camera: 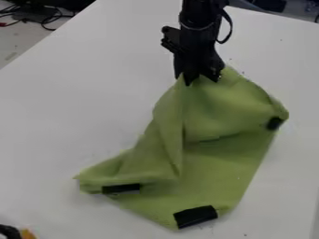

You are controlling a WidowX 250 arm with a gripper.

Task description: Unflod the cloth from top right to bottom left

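The gripper (194,79) hangs at the upper middle of the camera view, shut on the top part of the green cloth (218,163). From its fingertips the cloth drapes down in folds, a raised ridge running toward the middle. Its lower part lies on the table. Black patches mark the cloth at the lower left, at the bottom and at the right edge. A pointed corner sticks out at the far left, and part of the cloth doubles over itself near the right.
The white table (74,112) extends around the cloth. A black and orange object (18,232) is at the bottom left corner. Cables (46,21) lie beyond the table's edge at the top left.
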